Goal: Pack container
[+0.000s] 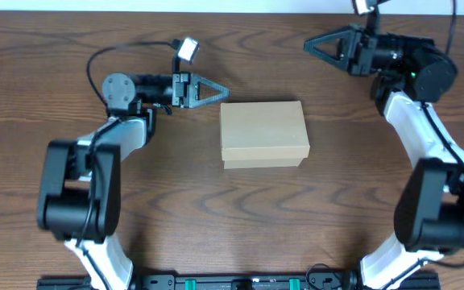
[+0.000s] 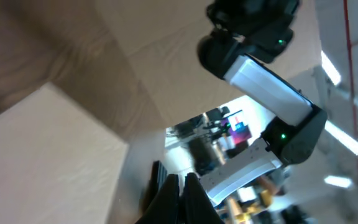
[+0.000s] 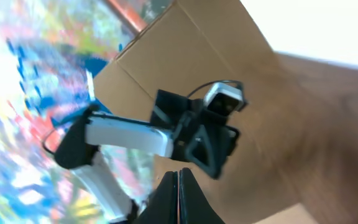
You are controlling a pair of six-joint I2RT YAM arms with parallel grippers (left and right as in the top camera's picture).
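Observation:
The container (image 1: 263, 133) is a small tan cardboard box with its lid down, lying in the middle of the table. It shows as a pale surface at the left of the left wrist view (image 2: 48, 162) and as a corner at the bottom right of the right wrist view (image 3: 334, 214). My left gripper (image 1: 225, 93) is shut and empty, its tips just off the box's far left corner. My right gripper (image 1: 307, 45) is shut and empty, at the far right, well apart from the box. No stationery items are in view.
The wooden table (image 1: 216, 217) spreads round the box. Both arm bases (image 1: 79, 201) stand at the front left and front right. A white strip runs along the table's far edge (image 1: 216, 6).

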